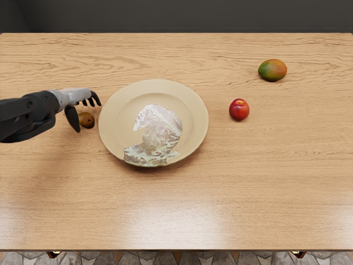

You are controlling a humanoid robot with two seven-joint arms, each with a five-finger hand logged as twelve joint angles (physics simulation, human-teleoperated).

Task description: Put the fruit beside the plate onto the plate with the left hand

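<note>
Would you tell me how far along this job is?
Nothing is placed yet: the brown fruit lies on the table left of the plate. In hand: the left hand, fingers open, is right beside it. Left: grasping, lifting, setting it on the plate.

A: Head view, text check: any lettering, labels, numbers?

B: None readable. Went over the desk (176, 210), the plate (117, 110), the crumpled pale sheet (155, 135) on it (mottled, but no print resolves), the small brown fruit (86, 120), the red fruit (239, 109), the green-orange fruit (272, 70). No sticker, brand or sign on any.
</note>
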